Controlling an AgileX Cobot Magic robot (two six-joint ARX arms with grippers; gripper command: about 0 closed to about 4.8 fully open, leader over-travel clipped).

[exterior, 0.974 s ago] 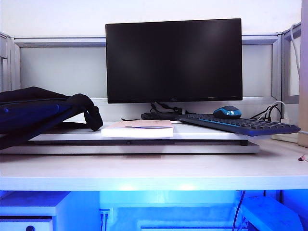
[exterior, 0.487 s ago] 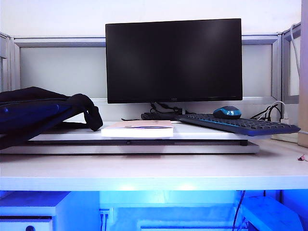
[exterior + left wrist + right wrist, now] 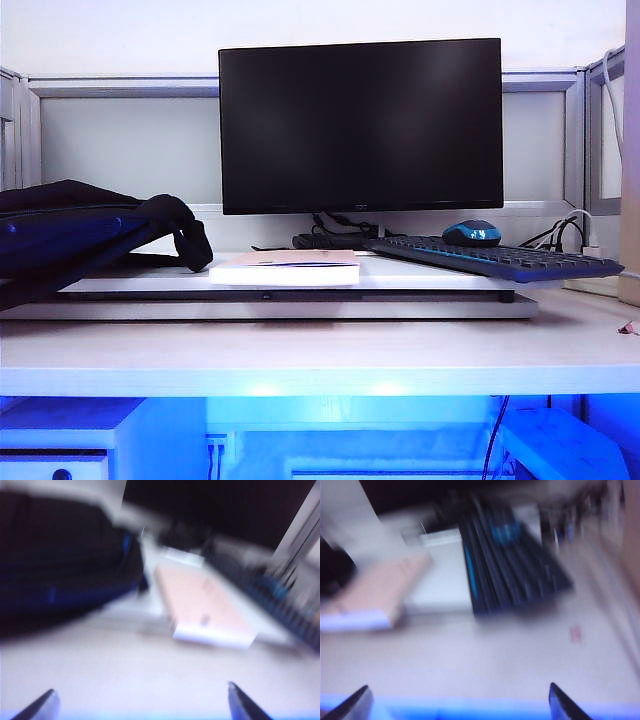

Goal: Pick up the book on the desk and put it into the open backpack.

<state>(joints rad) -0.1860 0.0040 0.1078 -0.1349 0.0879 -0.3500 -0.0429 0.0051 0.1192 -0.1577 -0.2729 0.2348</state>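
Observation:
The book (image 3: 286,267), thin with a pale pinkish cover, lies flat on a white riser in the middle of the desk (image 3: 320,360). The black backpack (image 3: 80,232) with blue trim rests at the left, its strap hanging beside the book. Neither arm shows in the exterior view. In the blurred left wrist view, my left gripper (image 3: 142,702) hangs open over the desk's front edge, with the book (image 3: 200,607) and backpack (image 3: 60,565) farther off. My right gripper (image 3: 460,702) is also open and empty at the front edge, and the book (image 3: 375,597) lies ahead beside a keyboard.
A black monitor (image 3: 361,125) stands behind the book. A black and blue keyboard (image 3: 495,258) and a mouse (image 3: 471,233) sit on the white riser (image 3: 300,297) at the right. Cables hang at the far right. Partition walls close the back and sides.
The exterior view is the same in all three frames: the book, backpack and keyboard have not moved.

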